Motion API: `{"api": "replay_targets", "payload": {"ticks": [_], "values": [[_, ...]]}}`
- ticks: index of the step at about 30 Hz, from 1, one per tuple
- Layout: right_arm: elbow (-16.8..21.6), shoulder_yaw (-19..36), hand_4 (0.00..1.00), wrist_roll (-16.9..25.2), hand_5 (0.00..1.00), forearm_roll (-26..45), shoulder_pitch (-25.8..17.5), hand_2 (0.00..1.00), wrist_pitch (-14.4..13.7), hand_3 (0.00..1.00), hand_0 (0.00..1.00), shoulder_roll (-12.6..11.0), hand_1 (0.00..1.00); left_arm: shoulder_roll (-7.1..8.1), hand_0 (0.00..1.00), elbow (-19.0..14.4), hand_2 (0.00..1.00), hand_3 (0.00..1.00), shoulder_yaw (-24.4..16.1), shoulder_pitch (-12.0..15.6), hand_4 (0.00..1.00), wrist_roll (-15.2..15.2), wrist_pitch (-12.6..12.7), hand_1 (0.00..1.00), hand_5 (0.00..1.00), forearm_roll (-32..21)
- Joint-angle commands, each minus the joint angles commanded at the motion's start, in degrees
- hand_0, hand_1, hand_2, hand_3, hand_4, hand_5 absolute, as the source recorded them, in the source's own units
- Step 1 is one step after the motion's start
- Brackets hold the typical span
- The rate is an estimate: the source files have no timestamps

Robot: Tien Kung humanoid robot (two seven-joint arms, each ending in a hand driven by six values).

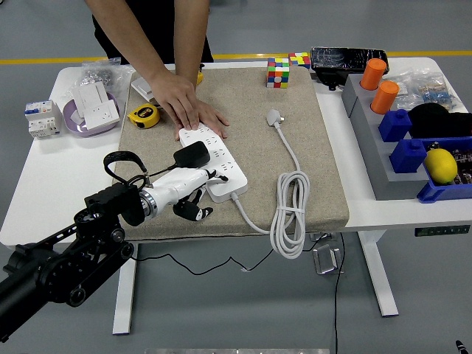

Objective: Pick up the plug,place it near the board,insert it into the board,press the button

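Observation:
A white power strip (pixel 221 166) lies slantwise on the beige mat (pixel 251 96). A black plug (pixel 192 155) sits on its near-left part, and its black cable (pixel 122 158) loops off to the left. My left hand (pixel 193 193), white with black fingertips, lies just below the plug at the strip's near edge. Its lower fingers (pixel 193 212) are curled and hold nothing, while one finger stretches along the strip's top. A person's hand (pixel 193 112) presses flat on the strip's far end. The right arm is not in view.
The strip's own white cable (pixel 291 214) lies coiled at the mat's near right, its white plug (pixel 274 116) farther back. A yellow tape measure (pixel 144 115), a purple bowl (pixel 92 122) and a breaker (pixel 40 118) stand at the left. Rubik's cubes (pixel 279 72) and blue bins (pixel 413 158) are at the right.

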Motion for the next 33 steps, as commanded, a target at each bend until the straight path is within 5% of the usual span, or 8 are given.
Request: {"api": "replay_targets", "payload": {"ticks": [33], "values": [[0.1, 0.0, 0.998, 0.0, 0.998, 0.1, -0.1, 0.781, 0.0, 0.794, 0.942, -0.1, 0.842, -0.33, 0.15, 2.0, 0.134, 0.863, 0.9, -0.3, 0.686, -0.4, 0.2, 0.025, 0.002, 0.1]]}}
